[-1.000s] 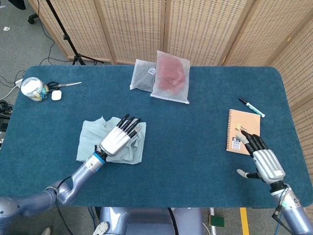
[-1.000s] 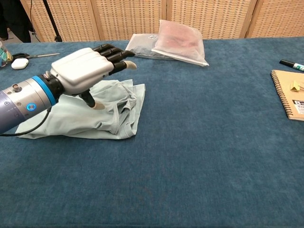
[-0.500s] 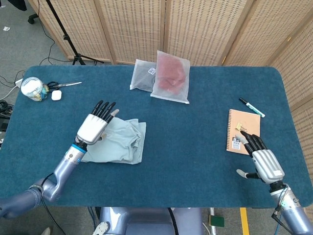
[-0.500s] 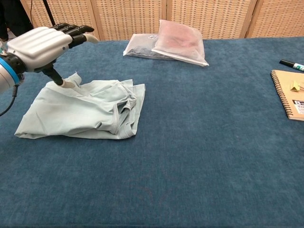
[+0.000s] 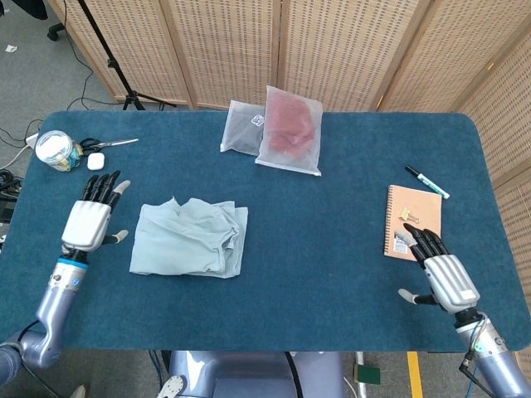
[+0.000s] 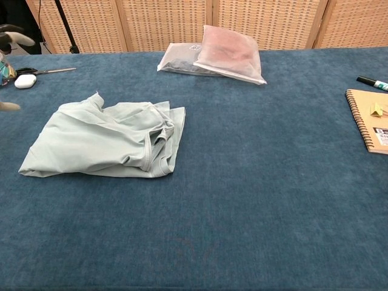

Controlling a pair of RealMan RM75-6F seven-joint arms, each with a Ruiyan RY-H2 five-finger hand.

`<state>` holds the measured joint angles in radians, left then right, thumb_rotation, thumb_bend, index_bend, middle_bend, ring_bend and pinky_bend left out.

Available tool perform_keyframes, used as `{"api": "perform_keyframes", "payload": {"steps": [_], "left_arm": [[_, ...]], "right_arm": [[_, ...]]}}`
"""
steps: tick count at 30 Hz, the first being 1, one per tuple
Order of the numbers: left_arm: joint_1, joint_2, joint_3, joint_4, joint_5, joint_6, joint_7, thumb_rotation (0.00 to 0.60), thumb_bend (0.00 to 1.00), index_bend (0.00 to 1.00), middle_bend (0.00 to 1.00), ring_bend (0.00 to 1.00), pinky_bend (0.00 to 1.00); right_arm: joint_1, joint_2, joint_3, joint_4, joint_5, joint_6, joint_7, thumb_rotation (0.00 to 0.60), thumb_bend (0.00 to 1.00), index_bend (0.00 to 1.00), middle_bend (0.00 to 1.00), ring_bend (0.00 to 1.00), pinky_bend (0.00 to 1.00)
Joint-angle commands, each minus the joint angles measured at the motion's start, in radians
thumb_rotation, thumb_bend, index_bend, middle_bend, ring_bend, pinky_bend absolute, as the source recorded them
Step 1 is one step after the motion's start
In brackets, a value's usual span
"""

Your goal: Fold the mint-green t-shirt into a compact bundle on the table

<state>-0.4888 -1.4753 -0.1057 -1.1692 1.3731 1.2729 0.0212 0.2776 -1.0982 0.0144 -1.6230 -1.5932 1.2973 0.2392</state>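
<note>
The mint-green t-shirt (image 5: pixel 189 238) lies folded in a loose, rumpled bundle on the blue table (image 5: pixel 332 207), left of centre; the chest view shows the same t-shirt (image 6: pixel 106 139) with its collar edge turned toward the right. My left hand (image 5: pixel 90 217) hovers to the left of the shirt, apart from it, fingers spread and holding nothing. In the chest view only its fingertips (image 6: pixel 13 37) show at the left edge. My right hand (image 5: pixel 440 269) is open near the table's front right, just below the notebook, holding nothing.
Two plastic-bagged garments (image 5: pixel 278 128) lie at the back centre. A spiral notebook (image 5: pixel 412 222) and a marker (image 5: pixel 426 182) sit at the right. A jar (image 5: pixel 54 150), scissors (image 5: pixel 108 144) and a small white case (image 5: pixel 95 162) stand at the back left.
My left hand lifted off the t-shirt and moved left, away from it, almost leaving the chest view. The shirt stays put. The right hand has barely shifted.
</note>
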Motion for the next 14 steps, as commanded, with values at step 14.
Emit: {"api": "perform_keyframes", "payload": {"steps": [14], "left_arm": [[0.237,0.209,0.025,-0.294,-0.083,0.168,-0.067,0.600,0.00,0.00,0.00,0.00,0.00]], "right_arm": [[-0.012,0.022,-0.001,-0.016,-0.039,0.057,0.031,0.600,0.16,0.00,0.00,0.00,0.00]]}}
